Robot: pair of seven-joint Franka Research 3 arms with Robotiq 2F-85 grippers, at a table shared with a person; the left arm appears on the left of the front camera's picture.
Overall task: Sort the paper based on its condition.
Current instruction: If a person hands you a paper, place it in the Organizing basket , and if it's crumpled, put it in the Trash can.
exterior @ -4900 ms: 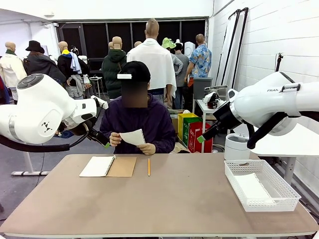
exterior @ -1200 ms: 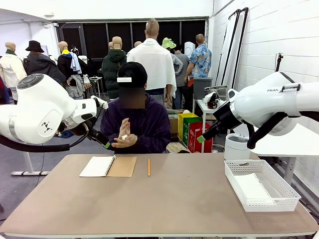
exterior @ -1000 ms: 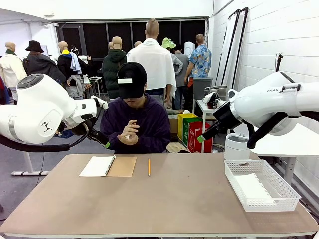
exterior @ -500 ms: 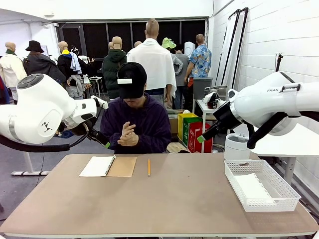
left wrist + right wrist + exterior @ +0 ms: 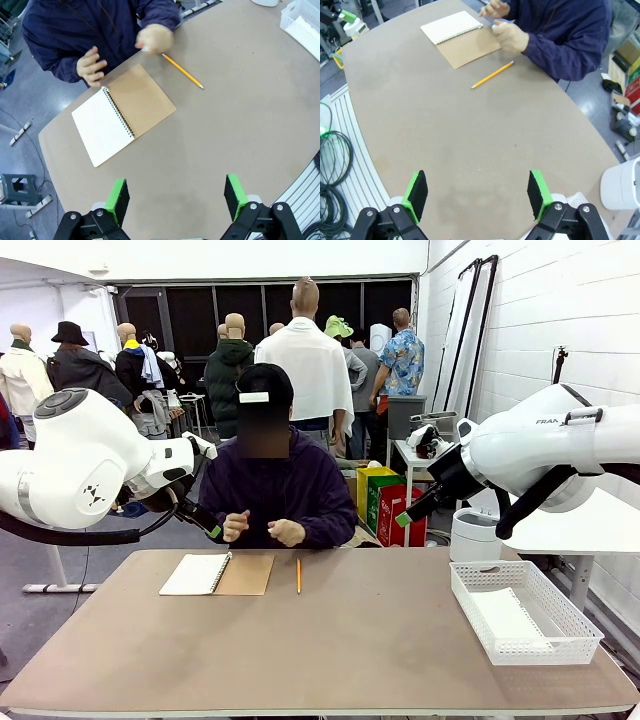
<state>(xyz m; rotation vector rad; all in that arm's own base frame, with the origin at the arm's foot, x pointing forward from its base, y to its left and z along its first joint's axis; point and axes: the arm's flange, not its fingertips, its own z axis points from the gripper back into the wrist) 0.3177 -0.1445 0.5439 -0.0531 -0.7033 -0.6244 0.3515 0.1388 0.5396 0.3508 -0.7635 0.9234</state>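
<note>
Your left gripper (image 5: 176, 200) hangs high over the near side of the table (image 5: 240, 125), jaws spread wide and nothing between the green pads (image 5: 118, 200). Your right gripper (image 5: 477, 194) hangs the same way, jaws fully apart and empty. Below the left one lies the notebook (image 5: 122, 115), open flat, with a white page beside its brown card cover and a wire spiral down the middle. Just past it is a pencil (image 5: 182, 71), slim, yellow and hard. At the far edge the person's hand (image 5: 154, 38) nearest the pencil is closed around a scrap of white that I take for the paper (image 5: 143, 48). It is blurred, so you cannot be sure, but it reads as a squeezed wad. One flat sheet (image 5: 505, 615) lies in the white lattice basket (image 5: 548, 650) on your right, well apart from the notebook. Expect paper to be almost weightless, limp and quick to tear, most of all along a ragged hole-punched edge. A wad should be springy and give you bulk, so close across its middle, gently. A flat sheet is harder: the tabletop is smooth, matte and brown, and a sheet lying on it offers no lip, so it will probably slide ahead of the pads. Take it by a lifted corner or a clean edge, or straight from the person's hand.
</note>
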